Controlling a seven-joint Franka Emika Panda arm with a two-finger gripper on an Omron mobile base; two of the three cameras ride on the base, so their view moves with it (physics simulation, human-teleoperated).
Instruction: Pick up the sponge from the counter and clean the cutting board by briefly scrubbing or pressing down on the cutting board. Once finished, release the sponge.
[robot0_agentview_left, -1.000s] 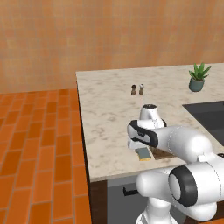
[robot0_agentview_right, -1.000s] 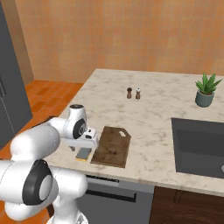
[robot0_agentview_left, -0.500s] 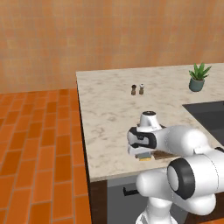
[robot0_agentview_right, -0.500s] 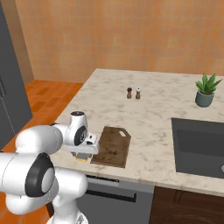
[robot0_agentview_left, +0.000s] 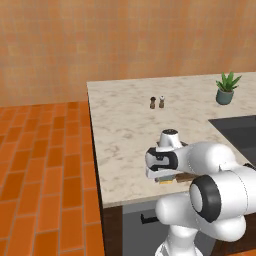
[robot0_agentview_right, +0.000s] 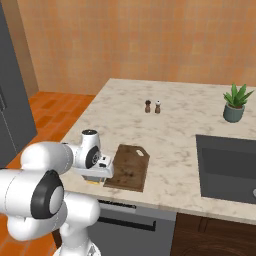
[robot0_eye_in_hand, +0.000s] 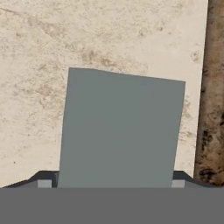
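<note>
Potted plant (robot0_agentview_right: 235, 103), two shakers (robot0_agentview_right: 152, 106), sink (robot0_agentview_right: 227, 167)

Grey sponge (robot0_eye_in_hand: 120, 131) on counter (robot0_eye_in_hand: 39, 52); cutting board (robot0_eye_in_hand: 212, 87) just beside.

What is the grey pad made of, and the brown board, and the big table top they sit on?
The sponge looks like soft foam: a flat, matte grey-blue top with no shine. The cutting board looks like wood, dark brown with mottled grain. The counter looks like polished stone, perhaps marble: beige-white with faint cloudy veins. All of it is rendered, so these are only how they look.
</note>
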